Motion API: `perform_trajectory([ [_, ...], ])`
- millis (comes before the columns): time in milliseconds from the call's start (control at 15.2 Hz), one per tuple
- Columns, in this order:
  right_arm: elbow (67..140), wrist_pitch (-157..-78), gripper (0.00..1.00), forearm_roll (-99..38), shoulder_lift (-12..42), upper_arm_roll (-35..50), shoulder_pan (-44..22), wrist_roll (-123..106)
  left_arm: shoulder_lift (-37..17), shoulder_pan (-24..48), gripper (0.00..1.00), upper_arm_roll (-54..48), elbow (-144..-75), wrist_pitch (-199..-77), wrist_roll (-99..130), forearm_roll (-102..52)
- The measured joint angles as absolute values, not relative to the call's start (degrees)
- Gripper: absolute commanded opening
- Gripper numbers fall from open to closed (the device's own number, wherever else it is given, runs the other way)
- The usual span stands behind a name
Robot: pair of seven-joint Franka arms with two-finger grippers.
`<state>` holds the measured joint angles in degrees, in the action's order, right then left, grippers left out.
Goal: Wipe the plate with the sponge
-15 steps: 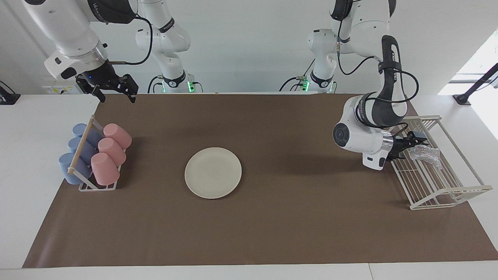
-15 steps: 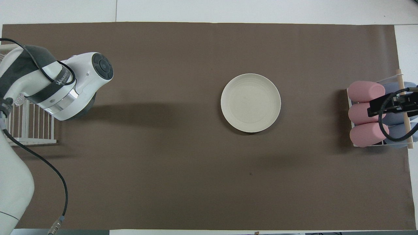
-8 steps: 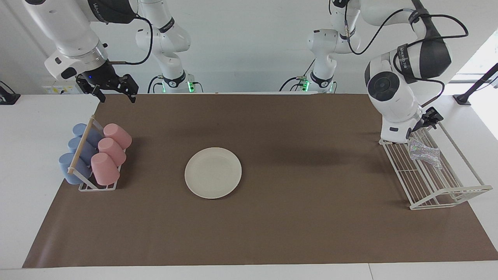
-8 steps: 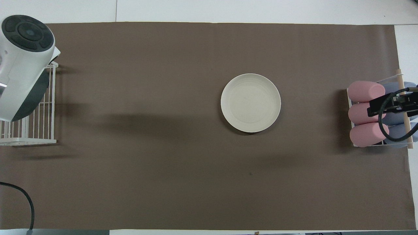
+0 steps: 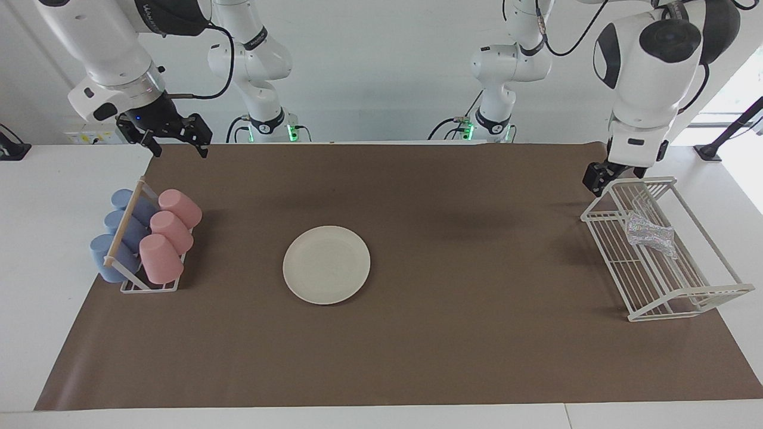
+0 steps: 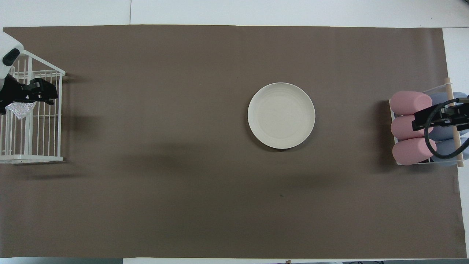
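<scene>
On the surface's brown paper mat (image 5: 453, 333), the white wire rack (image 5: 685, 298) at the left arm's end holds the small silvery glittery sponge (image 5: 648, 235), and the round cream plate (image 5: 326, 264) lies bare mid-mat, well apart from it. The left pincer (image 5: 607, 174), a second ago low beside the sponge, has risen empty and spread over the rack's nearer rim, so wiping seems over. The right pincer (image 5: 173, 138) waits spread over the rack of pink and blue cups (image 5: 146, 238).

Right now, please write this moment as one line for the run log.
plate: bare, mid-mat | sponge: in white rack | left gripper: open, empty, over rack corner | right gripper: open, waits above cup holder
</scene>
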<state>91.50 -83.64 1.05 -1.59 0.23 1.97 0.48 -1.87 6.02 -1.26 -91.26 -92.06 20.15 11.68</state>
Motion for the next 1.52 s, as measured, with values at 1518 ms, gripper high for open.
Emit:
perform_trajectory([
  [1518,91.31,-83.67,1.0,1.05,-1.59,0.38,1.85,0.53,1.62,6.58,1.0,-0.87,-91.68,-86.85,7.44,-1.22],
])
